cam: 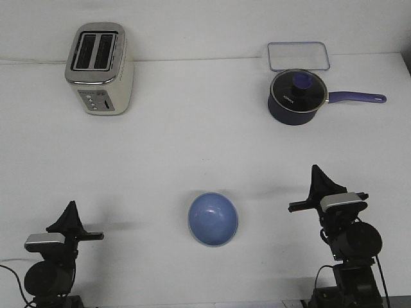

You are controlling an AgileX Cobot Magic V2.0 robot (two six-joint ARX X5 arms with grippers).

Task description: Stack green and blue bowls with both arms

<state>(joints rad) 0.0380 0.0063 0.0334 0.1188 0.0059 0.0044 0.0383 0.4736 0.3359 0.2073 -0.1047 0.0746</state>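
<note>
A light blue bowl (212,219) sits upright on the white table (192,147), at the front centre between the two arms. A thin pale greenish edge shows along its lower rim; I cannot tell whether that is the green bowl beneath it. No separate green bowl is in view. My left gripper (70,212) is low at the front left, well apart from the bowl, its fingers drawn together to a point and holding nothing. My right gripper (316,178) is at the front right, also apart from the bowl, fingers together and empty.
A cream and silver toaster (99,68) stands at the back left. A dark blue lidded saucepan (295,96) with a long handle pointing right stands at the back right. A clear rectangular tray (298,56) lies behind it.
</note>
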